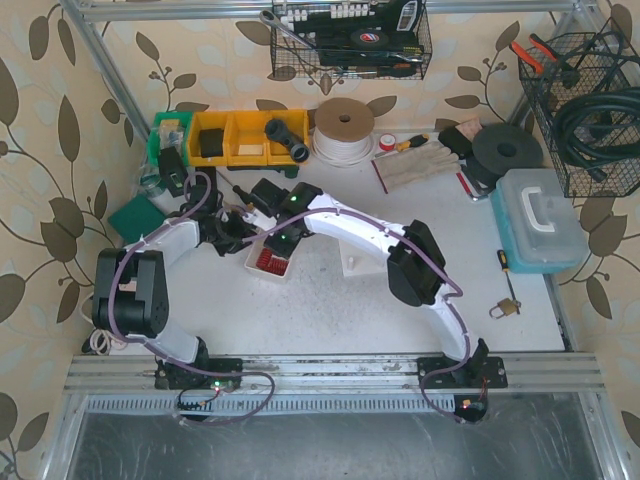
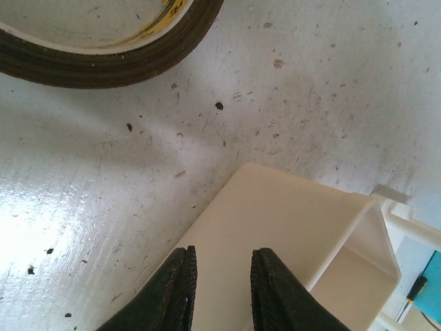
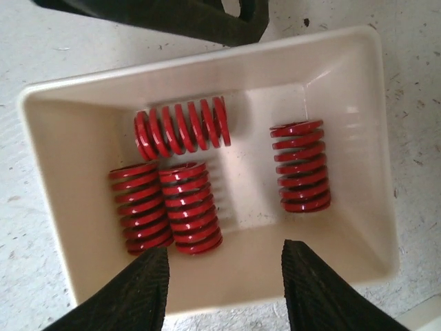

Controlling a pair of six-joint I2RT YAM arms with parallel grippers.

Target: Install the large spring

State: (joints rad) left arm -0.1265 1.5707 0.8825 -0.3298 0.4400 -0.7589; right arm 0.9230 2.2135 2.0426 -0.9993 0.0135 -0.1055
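Right gripper (image 3: 224,265) hangs with its fingers spread apart just over the near wall of the cream tray (image 3: 207,58), nothing between them. Left gripper (image 2: 222,256) is beside the tray's opposite rim, crowding that edge. Four red springs (image 3: 182,127) lie loose inside the tray. Well right of the tray sits a teal toolbox (image 1: 540,220), behind the tray some yellow bins (image 1: 245,137), and off to its right a little padlock (image 1: 503,306). Scuffed white table (image 1: 330,310), leafy wallpaper (image 1: 50,150).
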